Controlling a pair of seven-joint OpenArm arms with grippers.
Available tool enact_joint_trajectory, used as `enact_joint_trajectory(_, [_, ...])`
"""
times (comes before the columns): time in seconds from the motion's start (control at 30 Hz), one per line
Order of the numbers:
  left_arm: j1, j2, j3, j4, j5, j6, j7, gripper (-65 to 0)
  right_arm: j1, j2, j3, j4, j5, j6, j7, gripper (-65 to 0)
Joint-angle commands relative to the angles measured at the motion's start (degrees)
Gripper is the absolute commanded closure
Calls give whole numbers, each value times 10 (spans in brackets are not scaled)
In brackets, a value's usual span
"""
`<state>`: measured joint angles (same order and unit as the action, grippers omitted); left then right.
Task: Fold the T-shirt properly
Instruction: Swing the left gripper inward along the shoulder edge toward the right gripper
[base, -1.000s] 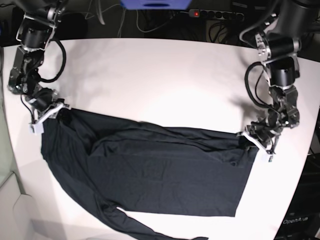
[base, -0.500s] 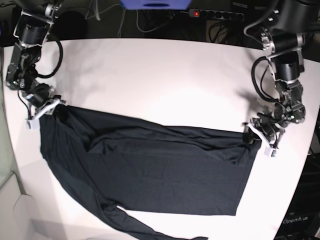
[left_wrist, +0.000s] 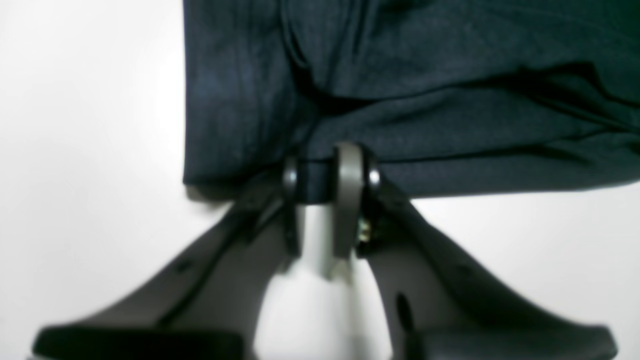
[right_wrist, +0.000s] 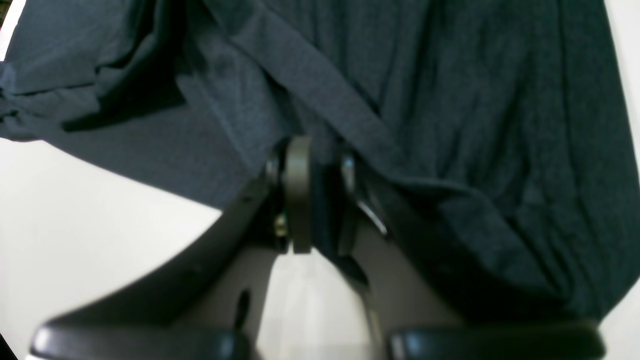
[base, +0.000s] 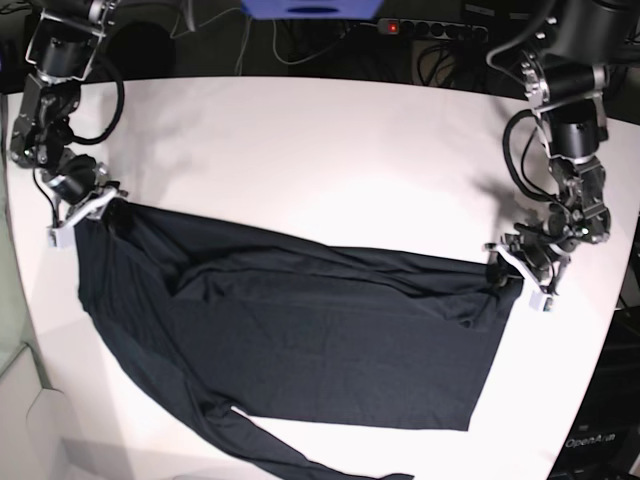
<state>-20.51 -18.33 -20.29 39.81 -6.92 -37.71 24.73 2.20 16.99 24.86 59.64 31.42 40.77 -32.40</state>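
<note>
Both grippers, left gripper (left_wrist: 320, 172) and right gripper (right_wrist: 312, 165), were clamped on T-shirt (base: 300, 340) edges; you needed even tension and matched lift.

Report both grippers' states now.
Left gripper: shut on the shirt edge.
Right gripper: shut on the shirt.

One T-shirt (base: 300, 340) lies on one white surface (base: 320, 150). Two grippers: the left gripper (base: 520, 272) at three o'clock, the right gripper (base: 85, 212) at nine o'clock. One power strip (base: 430, 30) at twelve o'clock.
</note>
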Motion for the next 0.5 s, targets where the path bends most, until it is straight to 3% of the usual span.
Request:
enact_joint_trajectory(0.0, [17, -4, 19, -9, 63, 16, 97, -95, -14, 5, 0, -4, -46, -8, -54, -62])
enact_joint_trajectory(0.13, [23, -4, 57, -9, 89, 16, 118, -94, -25, 5, 0, -3, -46, -8, -54, -62])
enact_joint_trajectory(0.47, [87, -18, 57, 0, 95, 13, 132, -94, -46, 12, 0, -3, -46, -8, -54, -62])
